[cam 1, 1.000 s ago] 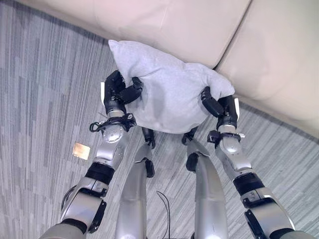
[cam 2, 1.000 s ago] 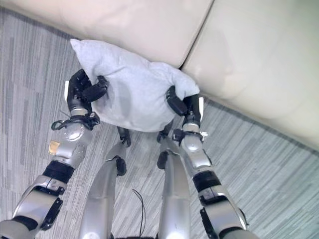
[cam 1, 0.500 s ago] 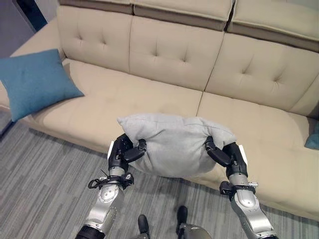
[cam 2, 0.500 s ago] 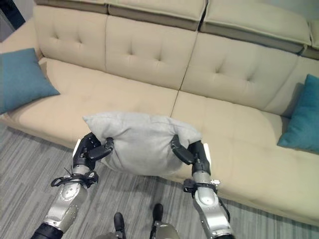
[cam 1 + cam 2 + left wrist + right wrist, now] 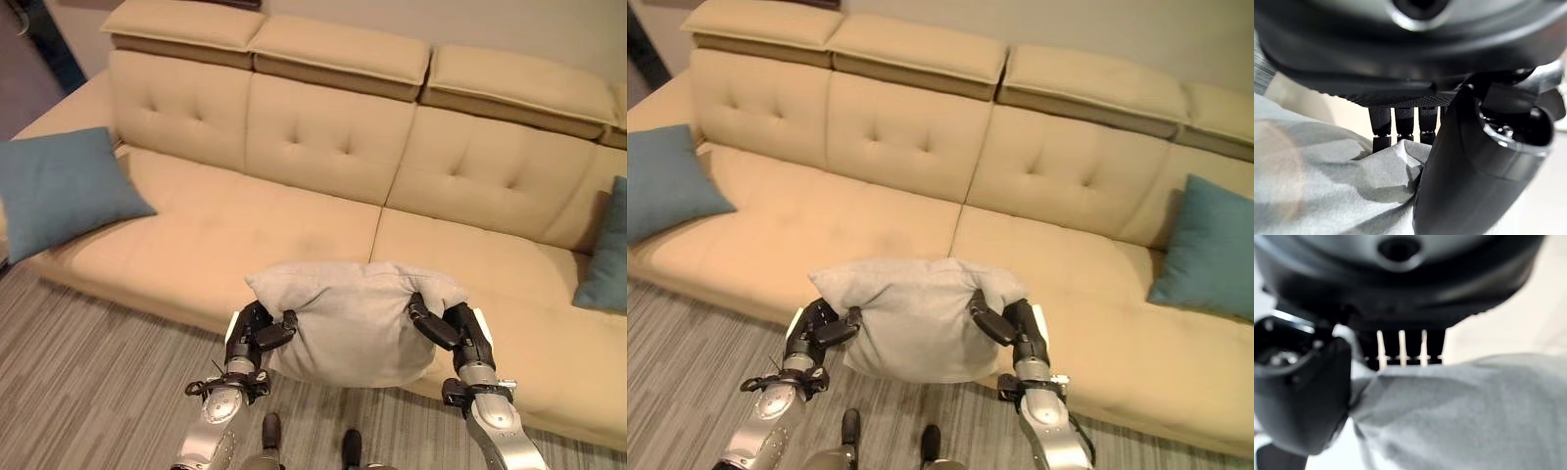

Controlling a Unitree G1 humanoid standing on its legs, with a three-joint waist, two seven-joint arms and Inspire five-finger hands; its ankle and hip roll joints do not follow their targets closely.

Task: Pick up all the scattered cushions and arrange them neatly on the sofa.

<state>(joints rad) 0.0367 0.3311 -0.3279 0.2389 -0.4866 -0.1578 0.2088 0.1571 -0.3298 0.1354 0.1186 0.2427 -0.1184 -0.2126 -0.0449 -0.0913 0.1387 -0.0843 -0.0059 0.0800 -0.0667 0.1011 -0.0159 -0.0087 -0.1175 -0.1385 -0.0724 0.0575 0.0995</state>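
A light grey cushion (image 5: 353,318) hangs in the air in front of the beige sofa (image 5: 245,225), level with the seat's front edge. My left hand (image 5: 253,335) is shut on its left end and my right hand (image 5: 458,336) is shut on its right end. In the left wrist view the thumb and fingers (image 5: 1400,125) pinch the grey cloth (image 5: 1327,166). The right wrist view shows the same pinch on the cushion (image 5: 1469,411). A blue cushion (image 5: 59,186) leans at the sofa's left end. Another blue cushion (image 5: 1205,245) stands at its right end.
The sofa's middle seats (image 5: 921,225) are bare beige leather with a tufted backrest (image 5: 323,127) behind. Grey striped carpet (image 5: 88,362) runs along the sofa's front.
The camera has tilted up from the floor to the whole sofa. The grey cushion stays held in both hands and now hangs in the air in front of the seat's front edge.
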